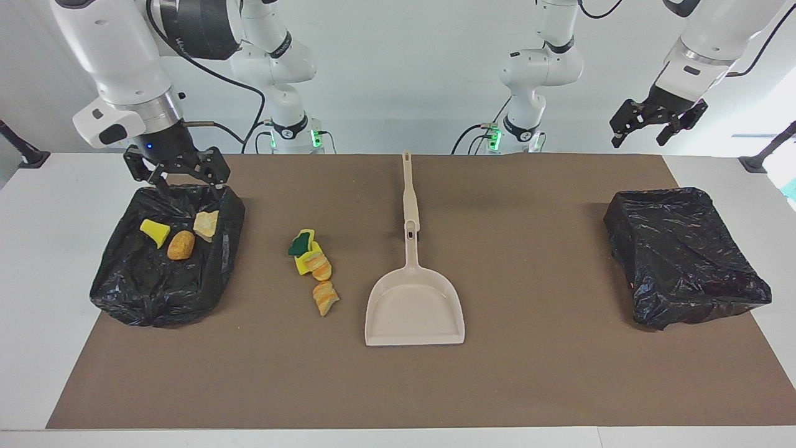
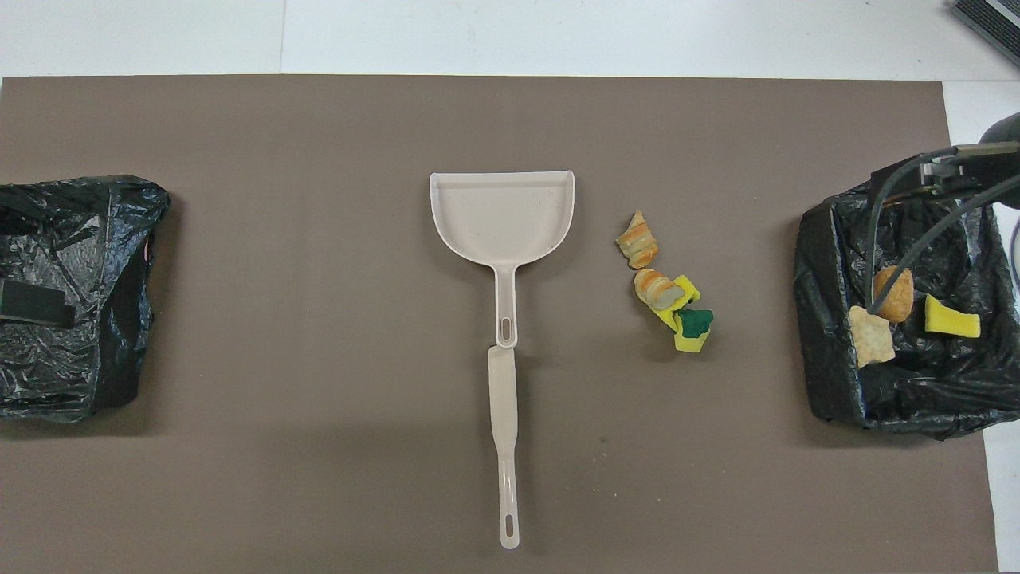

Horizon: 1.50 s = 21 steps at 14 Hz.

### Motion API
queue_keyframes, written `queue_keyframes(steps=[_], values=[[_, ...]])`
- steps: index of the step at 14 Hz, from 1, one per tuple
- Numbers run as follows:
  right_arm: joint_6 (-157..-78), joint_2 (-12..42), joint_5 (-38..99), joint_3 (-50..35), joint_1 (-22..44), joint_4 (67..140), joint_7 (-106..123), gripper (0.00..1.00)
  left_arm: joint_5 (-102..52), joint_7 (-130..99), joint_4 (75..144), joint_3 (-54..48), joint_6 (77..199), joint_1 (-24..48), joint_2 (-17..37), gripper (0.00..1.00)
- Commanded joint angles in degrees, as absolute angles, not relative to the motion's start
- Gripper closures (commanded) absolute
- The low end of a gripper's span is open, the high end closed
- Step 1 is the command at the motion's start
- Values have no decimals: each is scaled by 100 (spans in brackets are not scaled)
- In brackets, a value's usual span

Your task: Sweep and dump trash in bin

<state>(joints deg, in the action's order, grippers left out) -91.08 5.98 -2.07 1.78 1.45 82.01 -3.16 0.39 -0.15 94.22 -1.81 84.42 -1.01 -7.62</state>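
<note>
Several scraps of trash lie on the brown mat beside the dustpan: a yellow sponge wedge with a dark green layer [image 1: 302,244] [image 2: 693,325] and two orange-tan chunks [image 1: 321,267] [image 1: 325,297] [image 2: 637,239]. Three more scraps lie in the black-lined bin [image 1: 124,280] [image 2: 821,351] at the right arm's end: a yellow wedge [image 1: 155,232], a brown chunk [image 1: 181,244] and a tan chunk [image 1: 206,224]. My right gripper [image 1: 177,180] is open and empty over that bin's side farthest from the robots. My left gripper [image 1: 637,140] is open and empty, waiting high up at the left arm's end.
The beige dustpan [image 1: 413,308] [image 2: 502,211] lies mid-mat, its handle [image 1: 408,186] pointing toward the robots. A second black-lined bin [image 1: 684,255] [image 2: 72,295] stands at the left arm's end. A beige brush lies end to end with the dustpan's handle.
</note>
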Motion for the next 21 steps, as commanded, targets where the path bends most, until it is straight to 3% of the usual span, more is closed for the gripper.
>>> queue_keyframes(steps=[1,4,21], values=[[-9176,-148,-79,132,44,9148,-527,0,26,-9,9396,-229,8481,-176,-782,0],[-9194,-325,87,132,-61,9413,-624,0,26,-9,9396,-229,8481,-176,-773,0],[-9158,-272,70,114,-18,9325,-589,0,26,-9,9404,-229,8481,-176,-774,0]])
